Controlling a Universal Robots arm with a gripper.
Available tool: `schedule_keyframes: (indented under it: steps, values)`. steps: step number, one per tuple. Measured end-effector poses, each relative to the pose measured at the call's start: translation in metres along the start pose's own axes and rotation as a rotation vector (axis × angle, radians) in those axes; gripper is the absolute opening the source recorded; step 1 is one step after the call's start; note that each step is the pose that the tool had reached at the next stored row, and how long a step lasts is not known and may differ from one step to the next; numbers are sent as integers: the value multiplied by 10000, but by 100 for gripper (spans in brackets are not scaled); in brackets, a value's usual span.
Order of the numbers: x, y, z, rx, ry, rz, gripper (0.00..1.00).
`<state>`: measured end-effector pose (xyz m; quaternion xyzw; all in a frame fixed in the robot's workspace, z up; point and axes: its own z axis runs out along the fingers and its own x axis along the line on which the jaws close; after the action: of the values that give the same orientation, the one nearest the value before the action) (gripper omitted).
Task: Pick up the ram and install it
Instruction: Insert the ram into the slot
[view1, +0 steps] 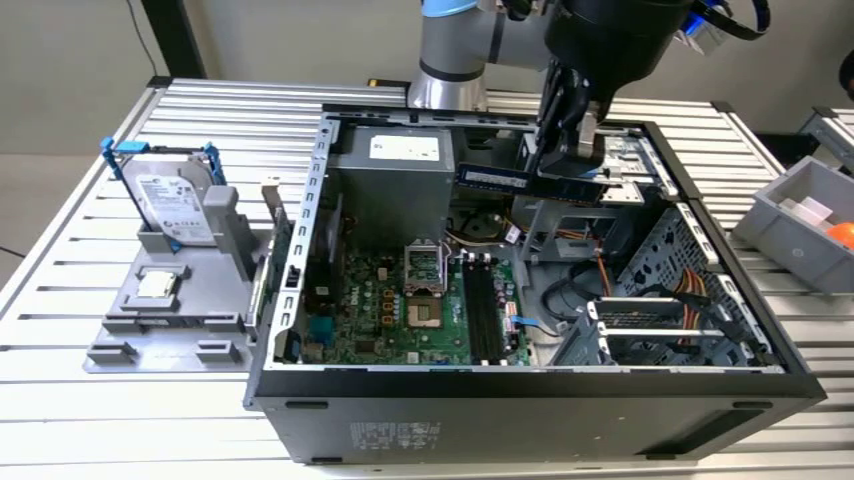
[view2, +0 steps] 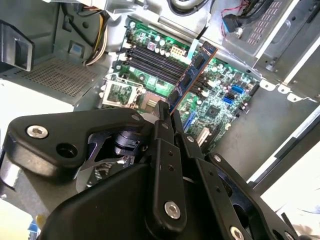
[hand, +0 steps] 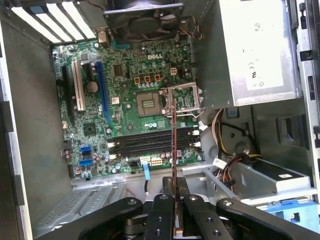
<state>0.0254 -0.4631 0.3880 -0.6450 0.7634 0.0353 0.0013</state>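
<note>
Black gripper (view2: 163, 111) linkage sits nearest the lens, jaws clamped near the middle of the ram (view2: 192, 75), which hangs above the open case.

Second wrist view: the ram sticks out from the jaws over the motherboard (view2: 222, 87), its long axis crossing the memory slots (view2: 155, 57) rather than lying along them. First wrist view: the ram (hand: 173, 145) shows edge-on as a thin line running out from the gripper (hand: 174, 192), again across the slots (hand: 150, 142) and clear of the board. Exterior view: the gripper (view1: 567, 170) holds the ram (view1: 514, 180) near its middle. The stick is roughly level, a free end to each side. It sits high over the case (view1: 534, 400) beside the power supply (view1: 387, 170), well apart from the slots (view1: 481, 310). My read: a clean seat needs the long axis parallel to one slot, contact edge down, notch matched and pressure even. A tilted entry risks jamming.
</note>
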Motion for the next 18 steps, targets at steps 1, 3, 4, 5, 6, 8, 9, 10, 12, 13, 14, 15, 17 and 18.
schedule_keyframes:
  steps: [1, 3, 4, 5, 6, 8, 9, 10, 12, 13, 14, 15, 17, 18]
  values:
    - [0, 0, 0, 0, 0, 14, 0]
    - [0, 0, 0, 2, -2, 42, 0]
    - [0, 0, 0, 3, -3, 57, 0]
    - [0, 0, 0, 4, -3, 70, 0]
    - [0, 0, 0, 4, -4, 84, 0]
    - [0, 0, 0, 6, -6, 120, 0]
    - [0, 0, 0, 7, -7, 141, 0]
    - [0, 0, 0, 8, -9, 161, 0]
    - [0, 0, 0, 10, -10, 204, 0]
    - [0, 0, 0, 11, -12, 225, 0]
    - [0, 0, 0, 12, -13, 246, 0]
    - [0, 0, 0, 13, -14, 267, 0]
    - [0, 0, 0, 14, -16, 304, 0]
    - [0, 0, 0, 15, -16, 323, 0]
